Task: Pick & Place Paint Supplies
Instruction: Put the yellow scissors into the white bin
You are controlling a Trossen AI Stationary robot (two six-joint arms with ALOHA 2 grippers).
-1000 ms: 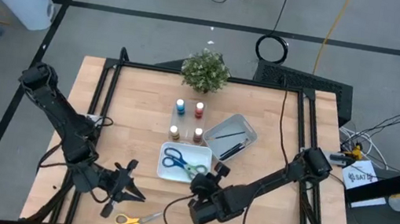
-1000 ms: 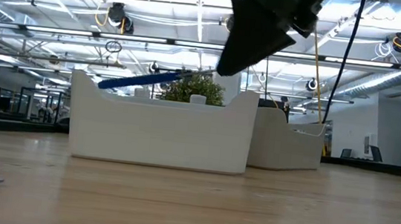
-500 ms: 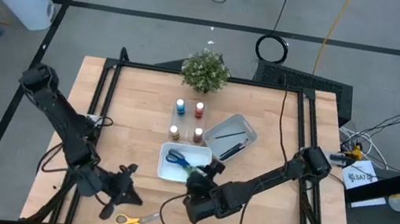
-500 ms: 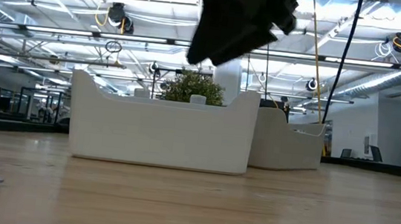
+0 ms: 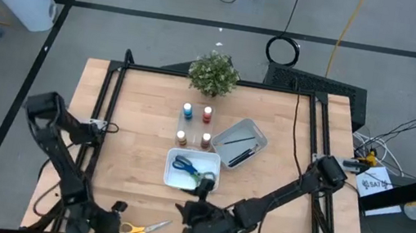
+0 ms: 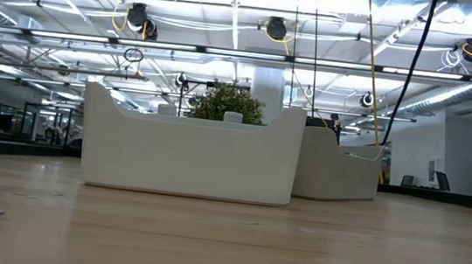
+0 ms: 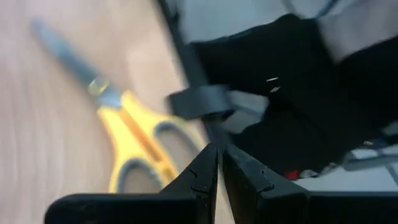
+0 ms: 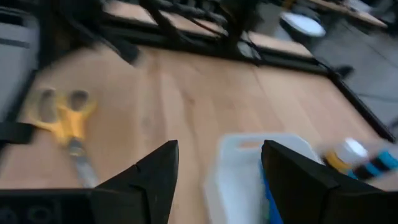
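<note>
Yellow-handled scissors (image 5: 143,228) lie flat on the table by its near edge, also in the left wrist view (image 7: 134,140). My left gripper (image 5: 116,221) is shut and hovers just beside their handles, fingertips (image 7: 217,165) over the table's edge. My right gripper (image 5: 187,211) stands open and holds nothing, between the yellow scissors (image 8: 62,115) and the white tray (image 5: 192,169). Blue scissors (image 5: 182,163) and green scissors (image 5: 205,180) lie in that tray. Four small paint bottles (image 5: 195,125) stand behind it. Dark brushes (image 5: 241,145) lie in the grey tray (image 5: 241,130).
A potted plant (image 5: 214,74) stands at the far edge, behind the bottles. A black frame rail (image 5: 99,129) runs along the table's sides. In the low view the white tray (image 6: 190,153) and grey tray (image 6: 337,173) stand mid-table, with bare wood in front.
My right gripper has drawn back from above the white tray toward the table's near edge, leaving the blue scissors lying in the tray, no longer sticking up over its rim. My left gripper has swung down and toward the near edge, close to the yellow scissors.
</note>
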